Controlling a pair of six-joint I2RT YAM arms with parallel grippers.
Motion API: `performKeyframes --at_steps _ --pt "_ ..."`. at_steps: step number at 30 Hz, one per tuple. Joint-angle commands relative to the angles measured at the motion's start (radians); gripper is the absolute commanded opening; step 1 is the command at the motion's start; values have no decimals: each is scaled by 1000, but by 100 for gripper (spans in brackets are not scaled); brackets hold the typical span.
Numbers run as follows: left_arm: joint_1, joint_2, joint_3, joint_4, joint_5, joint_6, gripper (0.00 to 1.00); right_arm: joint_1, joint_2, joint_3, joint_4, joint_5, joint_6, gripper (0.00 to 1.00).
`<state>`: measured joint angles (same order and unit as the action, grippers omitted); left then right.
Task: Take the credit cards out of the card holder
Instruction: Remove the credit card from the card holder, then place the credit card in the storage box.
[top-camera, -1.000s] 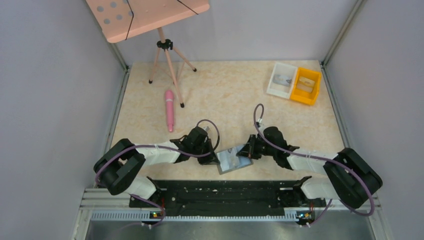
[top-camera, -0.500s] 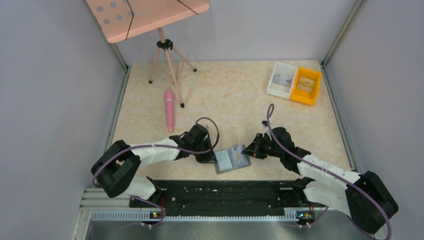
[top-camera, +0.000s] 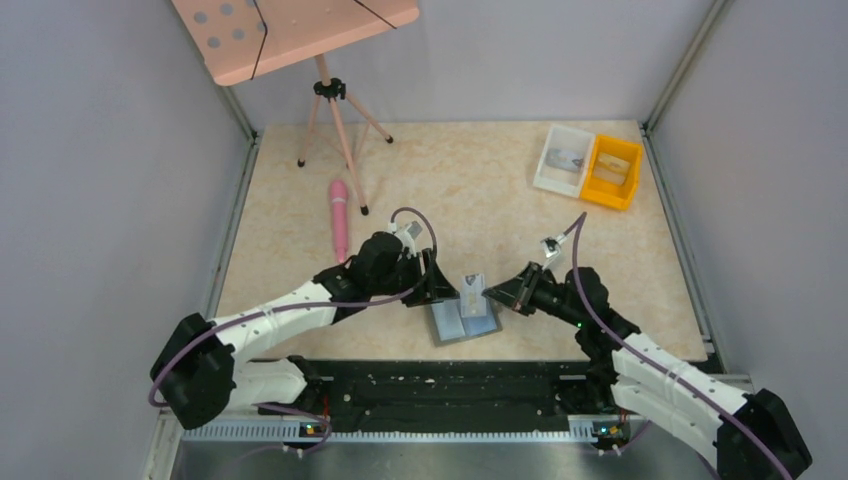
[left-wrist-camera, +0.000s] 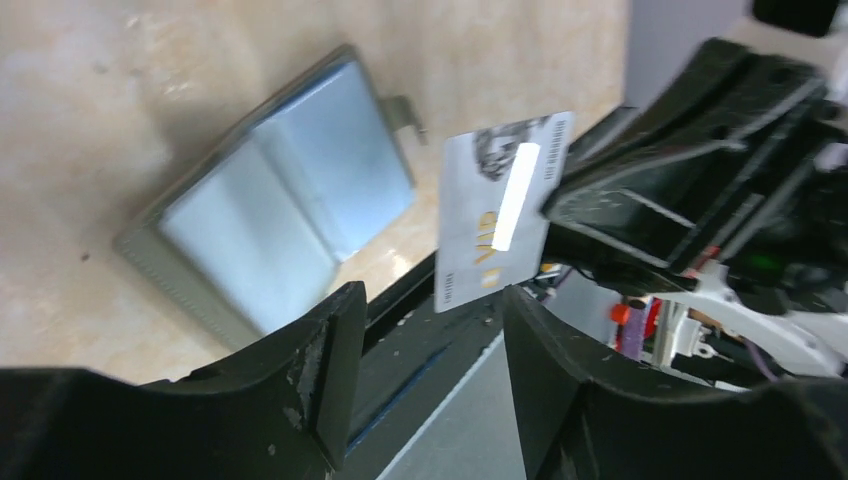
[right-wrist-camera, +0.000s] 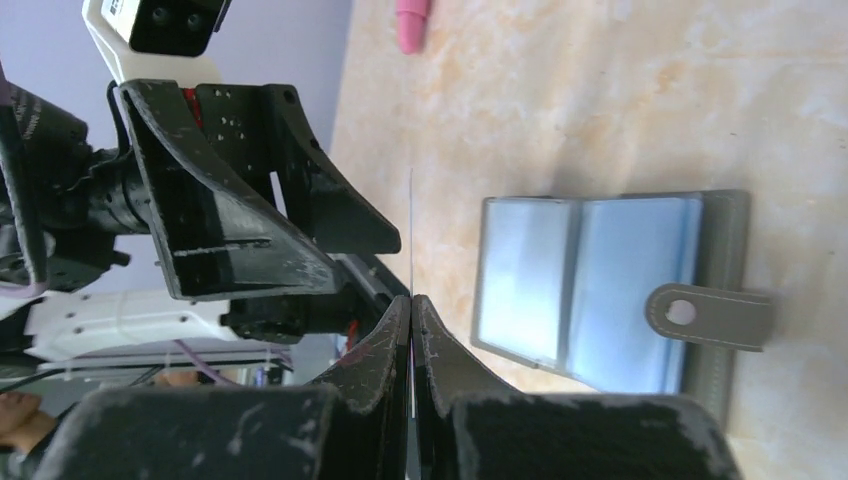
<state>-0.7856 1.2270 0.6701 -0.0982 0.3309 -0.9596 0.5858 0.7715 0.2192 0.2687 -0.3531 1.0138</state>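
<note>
The card holder (top-camera: 462, 322) lies open on the table near the front edge, its pale blue-grey panels (left-wrist-camera: 270, 210) facing up and its strap tab (right-wrist-camera: 700, 315) out to one side. My right gripper (top-camera: 490, 293) is shut on a white credit card (top-camera: 473, 293) and holds it above the holder. That card (left-wrist-camera: 495, 225) shows its face in the left wrist view and only a thin edge (right-wrist-camera: 411, 230) in the right wrist view. My left gripper (top-camera: 440, 290) is open and holds nothing. Its fingertips (left-wrist-camera: 345, 310) sit just short of the card's free end.
A pink pen (top-camera: 340, 220) lies at the left of the table, by a tripod (top-camera: 335, 120) that carries a pink board. A white bin (top-camera: 563, 158) and a yellow bin (top-camera: 613, 172) stand at the far right. A black rail (top-camera: 440, 385) runs along the near edge.
The left gripper has opened and moved away from the holder. The right gripper has lifted with the credit card, out of the holder. The holder now lies flat and open on the table.
</note>
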Motion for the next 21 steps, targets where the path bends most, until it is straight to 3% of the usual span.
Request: performKeyframes --at_steps 1,12,21 --pt "-1 -88 -20 180 44 -23 59 -12 -94 -36 188 -13 71 0" --pt "-3 -62 -50 339 113 -33 61 -13 -112 -122 406 -18 183 0" --pt "-8 -46 -62 390 147 -54 46 -12 -93 -150 452 -27 210 0"
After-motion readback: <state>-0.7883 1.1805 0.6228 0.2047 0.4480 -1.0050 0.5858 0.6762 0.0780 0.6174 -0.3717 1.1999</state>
